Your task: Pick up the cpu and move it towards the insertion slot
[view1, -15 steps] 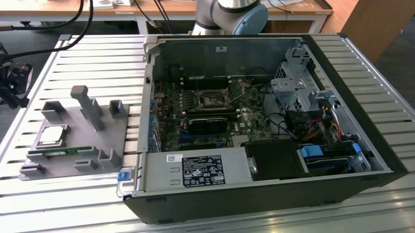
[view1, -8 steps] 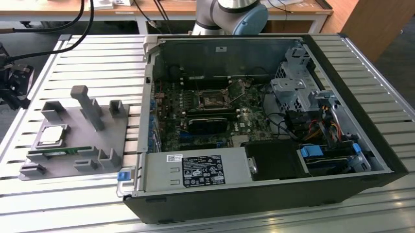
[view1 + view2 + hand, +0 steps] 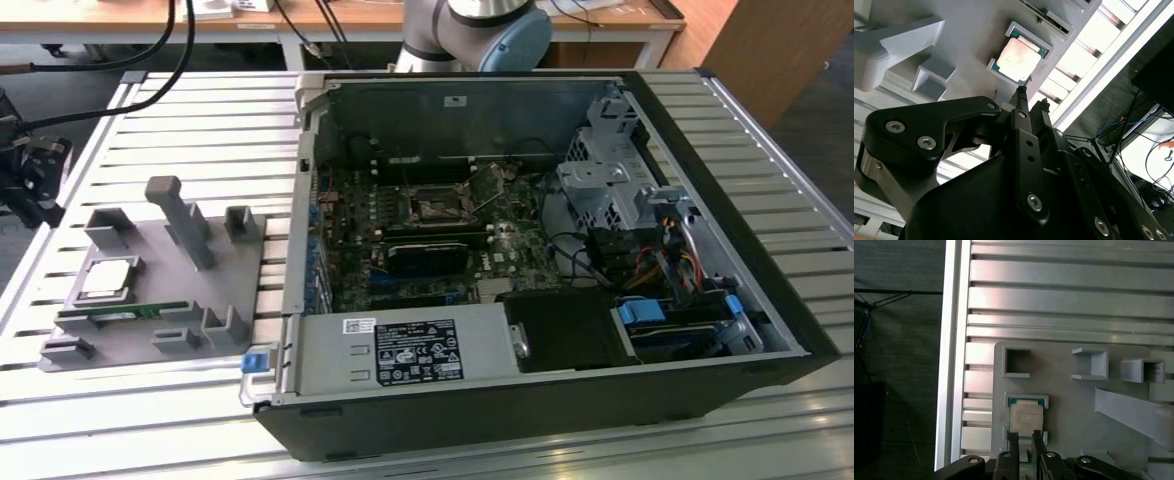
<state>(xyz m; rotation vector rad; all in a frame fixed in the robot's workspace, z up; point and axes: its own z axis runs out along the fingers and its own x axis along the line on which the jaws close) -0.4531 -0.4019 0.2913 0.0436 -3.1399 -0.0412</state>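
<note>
1. On the grey tray [image 3: 140, 245], at the exterior view's left, the cpu [image 3: 107, 280] lies flat in its square pocket with the silvery top facing up.
2. Just beside the cpu on the same tray lies a thin green memory stick [image 3: 120, 314].
3. In both wrist views the claw [image 3: 1024, 434] [image 3: 1032, 96] hangs over the tray, and its tips are near one edge of the cpu [image 3: 1026, 419] [image 3: 1018, 59].
4. The claw is released: its two fingers [image 3: 1013, 440] stand a little apart, with nothing between them. The cpu is not grasped.
5. I cannot tell if a fingertip touches the rim of the pocket.
6. The insertion slot [image 3: 437, 208] is a dark square with a metal frame on the board inside the open computer case [image 3: 534, 410]. It is well apart from the tray, toward the exterior view's right.
7. Tray and case both rest on the slatted metal surface [image 3: 200, 110].
</note>
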